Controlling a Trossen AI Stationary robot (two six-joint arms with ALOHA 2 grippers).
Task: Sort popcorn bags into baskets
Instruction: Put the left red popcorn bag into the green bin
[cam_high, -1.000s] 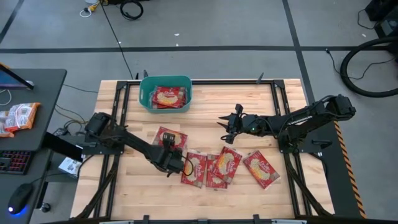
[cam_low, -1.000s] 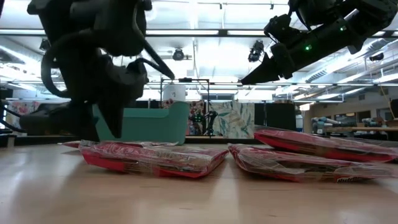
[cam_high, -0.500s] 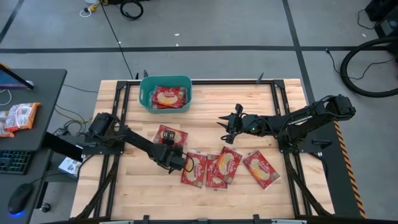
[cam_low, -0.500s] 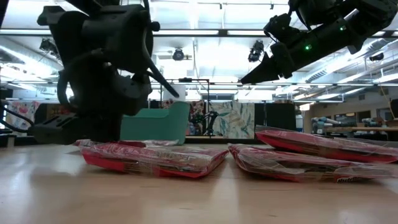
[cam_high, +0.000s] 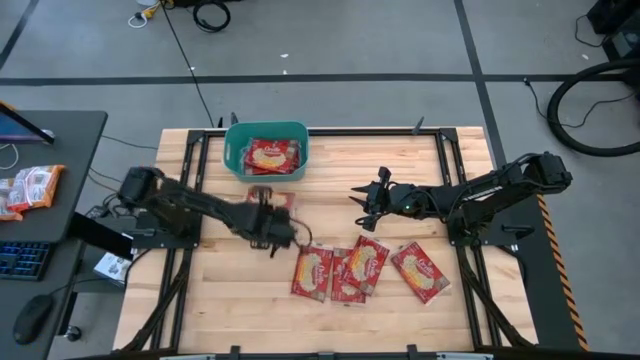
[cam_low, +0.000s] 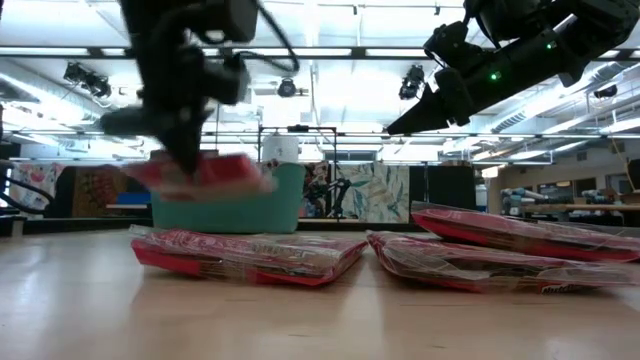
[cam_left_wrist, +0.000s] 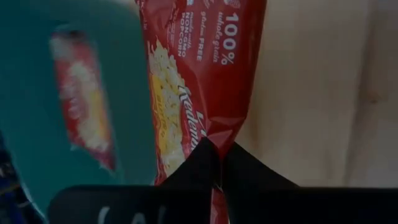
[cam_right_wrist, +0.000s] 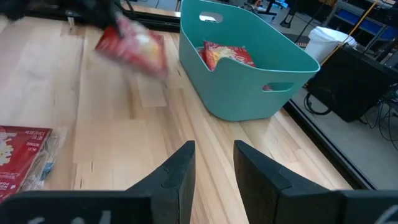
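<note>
The left gripper (cam_high: 268, 222) is clamped on the edge of a flat red popcorn packet with a cream-yellow label (cam_left_wrist: 199, 81) and holds it clear of the pale wooden tabletop (cam_high: 330, 175), just short of the teal-green rectangular plastic tub (cam_high: 266, 150). In the low view the packet (cam_low: 200, 172) hangs level with the tub's rim (cam_low: 225, 205). To do this step well, the arm should probably carry the packet fully over the near wall before letting go, keeping it high enough that its trailing end does not catch the rim. Releasing over the middle of the tub would let it land flat on the packets already inside (cam_high: 272, 156). The grip is on one edge only, so a smooth, unhurried swing seems wise to stop the packet twisting loose.

Four more red packets (cam_high: 350, 270) lie in a loose cluster on the table's near side, partly overlapping. The right gripper (cam_right_wrist: 211, 163) waits above the table's middle, to the right of the tub, its fingers apart and holding nothing.

A second ago the left gripper was lower and nearer the cluster, down at the packet lying on the wood. Since then it has lifted the packet and swung it toward the tub. The right arm has not moved, and the cluster lies as it did.
</note>
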